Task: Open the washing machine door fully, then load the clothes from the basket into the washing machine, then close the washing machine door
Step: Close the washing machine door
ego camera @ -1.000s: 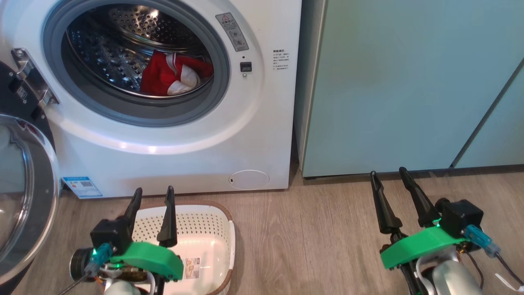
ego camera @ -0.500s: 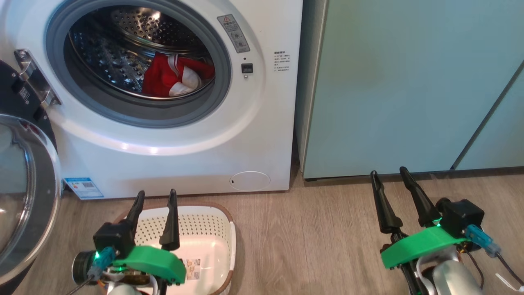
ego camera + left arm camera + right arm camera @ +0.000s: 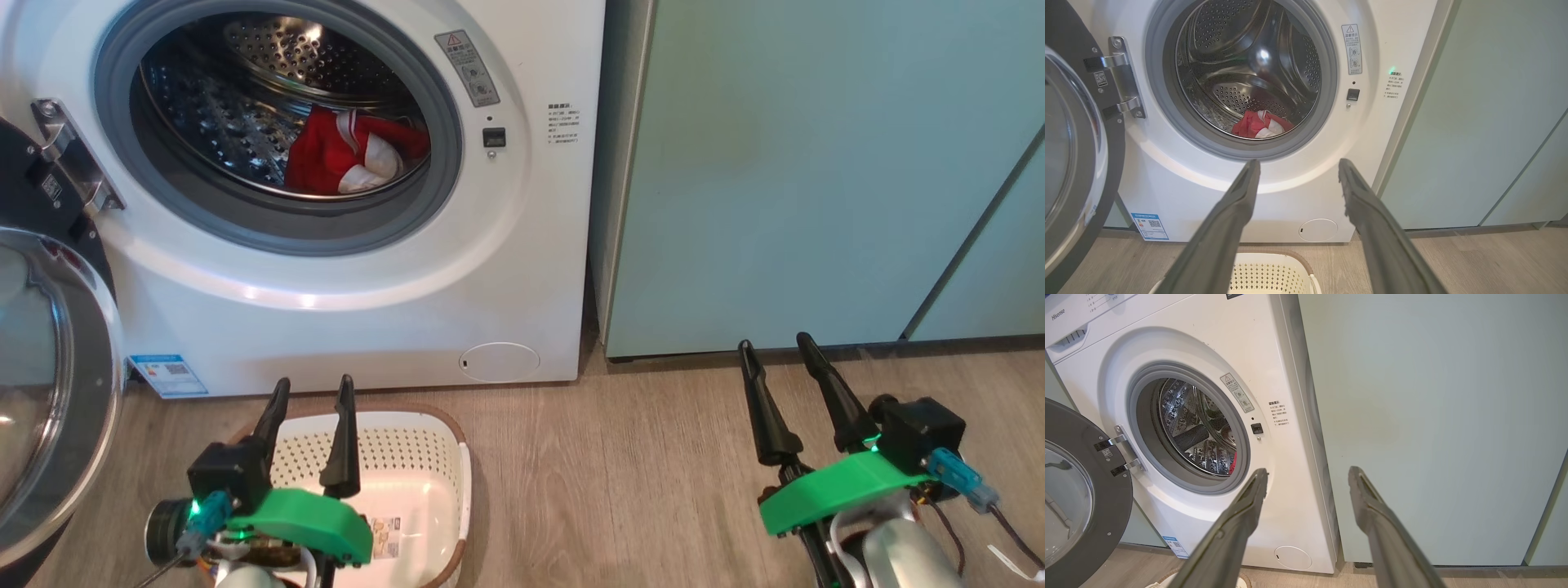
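Wood floor (image 3: 637, 457) meets the washing machine (image 3: 367, 310) and teal cabinets (image 3: 775, 163); left fingers (image 3: 341, 445), right fingers (image 3: 763, 416) gape empty.

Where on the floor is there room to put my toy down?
The bare floor between the basket and the right hand, in front of the cabinet, is free. It is crowded on the left, where the door, the left hand and the basket sit close together.
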